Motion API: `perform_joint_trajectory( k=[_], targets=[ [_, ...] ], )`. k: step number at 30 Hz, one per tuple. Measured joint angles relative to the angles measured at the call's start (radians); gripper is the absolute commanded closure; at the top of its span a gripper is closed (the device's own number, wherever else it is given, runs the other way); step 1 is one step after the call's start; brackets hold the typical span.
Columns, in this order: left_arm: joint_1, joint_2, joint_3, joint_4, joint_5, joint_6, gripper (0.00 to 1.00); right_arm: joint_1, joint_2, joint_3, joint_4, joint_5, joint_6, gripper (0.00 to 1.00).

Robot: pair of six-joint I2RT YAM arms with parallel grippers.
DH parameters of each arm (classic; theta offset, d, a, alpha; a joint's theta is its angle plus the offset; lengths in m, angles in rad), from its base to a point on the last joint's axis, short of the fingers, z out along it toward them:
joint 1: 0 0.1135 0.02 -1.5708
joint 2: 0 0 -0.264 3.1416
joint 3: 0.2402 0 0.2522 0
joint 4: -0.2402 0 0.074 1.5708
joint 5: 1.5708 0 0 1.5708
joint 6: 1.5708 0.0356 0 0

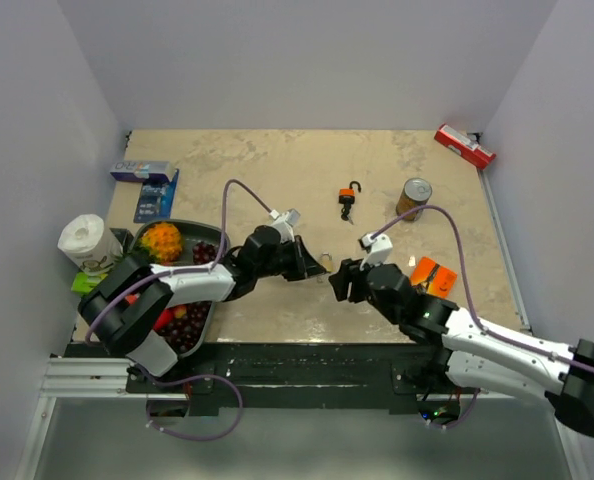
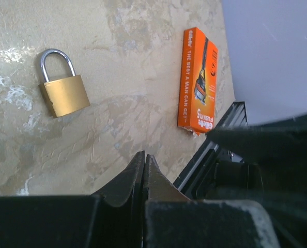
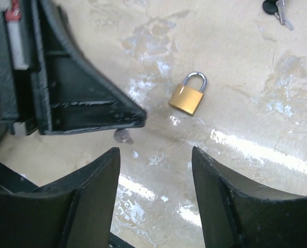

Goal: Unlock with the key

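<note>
**Though tiny, the key (image 1: 347, 212) needs care**

Since it looks light, stiff and thin-bladed, pinch the bare metal head. It is held in the left gripper's fingertips. Left gripper (image 2: 144, 157) pressed together; right gripper (image 3: 156, 155) apart.

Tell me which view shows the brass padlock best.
Left wrist. The brass padlock looks largest there, with nothing in front of it and both shackle and body clear. The right wrist view shows the padlock whole but smaller. The top view shows it only as a tiny glint.
</note>
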Motion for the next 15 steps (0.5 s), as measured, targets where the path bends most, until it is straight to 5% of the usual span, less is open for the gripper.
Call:
perform_joint_trajectory(
  k=[8, 15],
  targets=[
    [0.034, -0.073, -0.123, 0.162, 0.136, 0.069, 1.00, -0.199, -0.138, -0.111, 0.132, -0.386, -0.007, 0.28],
    [0.034, -0.149, -0.174, 0.310, 0.262, 0.089, 1.00, -0.221, -0.145, -0.171, 0.271, -0.626, 0.035, 0.36]
  ],
)
